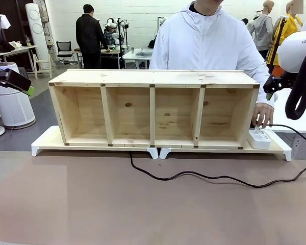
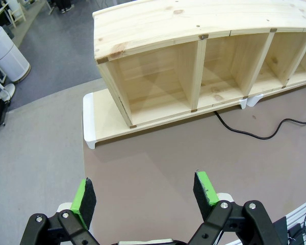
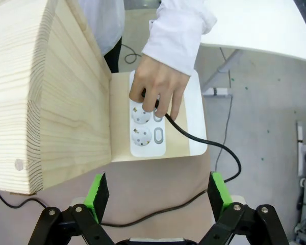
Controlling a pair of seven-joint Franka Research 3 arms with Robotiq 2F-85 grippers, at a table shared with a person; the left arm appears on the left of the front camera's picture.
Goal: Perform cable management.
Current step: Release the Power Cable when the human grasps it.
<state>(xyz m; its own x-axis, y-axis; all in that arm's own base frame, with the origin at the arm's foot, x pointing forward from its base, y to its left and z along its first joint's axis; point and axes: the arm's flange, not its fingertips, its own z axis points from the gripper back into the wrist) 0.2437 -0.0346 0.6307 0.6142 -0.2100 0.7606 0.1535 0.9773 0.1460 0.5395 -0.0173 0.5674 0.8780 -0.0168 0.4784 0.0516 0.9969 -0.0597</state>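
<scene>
Right wrist view: right hand (image 3: 156, 196) spread above power strip (image 3: 148, 126); person's hand (image 3: 157, 91) apparently plugging the cable (image 3: 204, 140); left hand (image 2: 145, 196) spread.

Four-bay wooden shelf (image 1: 153, 107) on white risers (image 1: 46, 140); power strip (image 3: 147, 127), apparently white.

A shelf unit (image 1: 153, 107) stands on a riser (image 1: 46, 140) at the far tabletop (image 1: 92, 204). A power strip (image 1: 259, 138) sits at its right end, under a person's hand (image 1: 263, 114). The cable (image 1: 204, 176) trails across the near tabletop.
</scene>
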